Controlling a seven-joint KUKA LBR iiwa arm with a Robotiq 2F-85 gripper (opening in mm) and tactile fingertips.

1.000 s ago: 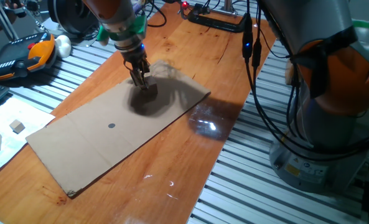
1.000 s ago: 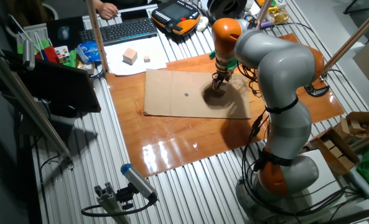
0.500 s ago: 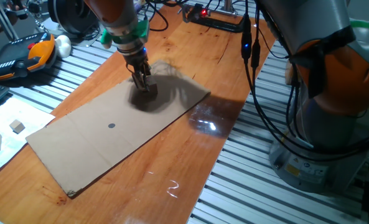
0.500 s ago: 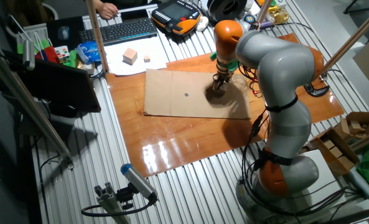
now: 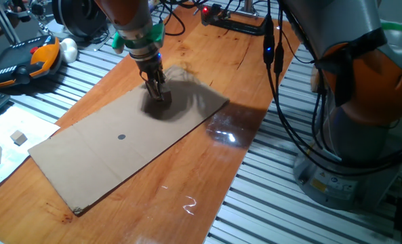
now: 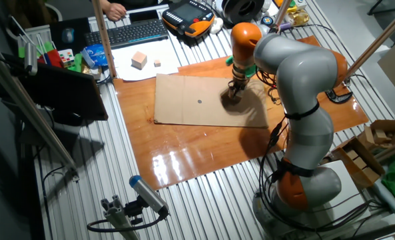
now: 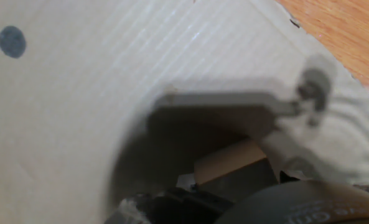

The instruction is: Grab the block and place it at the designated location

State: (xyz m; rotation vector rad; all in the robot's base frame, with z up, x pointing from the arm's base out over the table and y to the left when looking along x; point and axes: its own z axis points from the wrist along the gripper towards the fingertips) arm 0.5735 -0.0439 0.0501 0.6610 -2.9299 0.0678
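The dot [image 5: 121, 137] lies on the sheet [image 5: 92, 169], well apart from the pincer [image 5: 161, 97]. Farther back, the pincer is still wide open at the block [image 7: 231, 160], low over the sheet's far end on the bench [image 5: 207, 169].

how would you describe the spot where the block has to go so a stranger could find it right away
Find the flat brown cardboard sheet lying on the wooden table. Toward its end away from the gripper sits a small dark round dot, printed flat on the sheet. It is the sheet's only mark, unlike the raised wooden cubes on the white paper alongside.
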